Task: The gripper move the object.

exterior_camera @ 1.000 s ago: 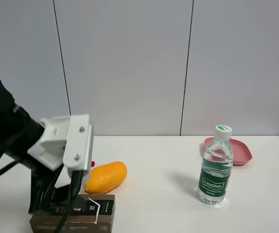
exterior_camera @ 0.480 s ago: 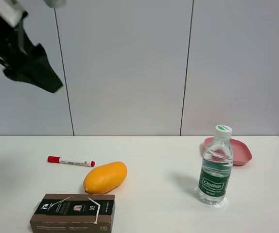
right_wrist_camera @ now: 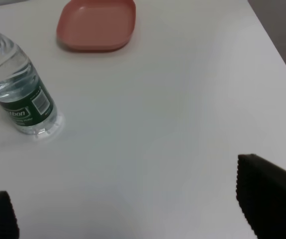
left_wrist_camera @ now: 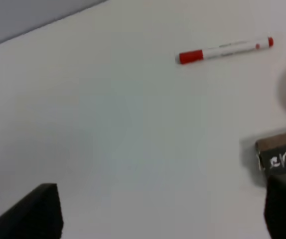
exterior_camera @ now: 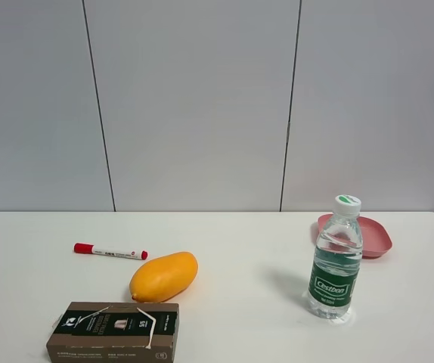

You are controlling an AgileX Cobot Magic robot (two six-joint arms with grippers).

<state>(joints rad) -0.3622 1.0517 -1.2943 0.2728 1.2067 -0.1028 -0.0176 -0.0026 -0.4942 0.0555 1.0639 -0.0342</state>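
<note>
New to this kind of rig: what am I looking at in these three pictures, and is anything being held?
This is a two-armed robot working at a white table. The wide picture comes from a camera mounted high, off the arms; neither arm shows in it. The other two pictures come from a camera on each wrist, looking down past that arm's black fingertips. Toward the left of the wide view lie a red-capped marker, a mango and a cardboard box. Toward the right stand a water bottle and a pink plate. The left gripper and the right gripper are both open, with nothing between their fingers.
</note>
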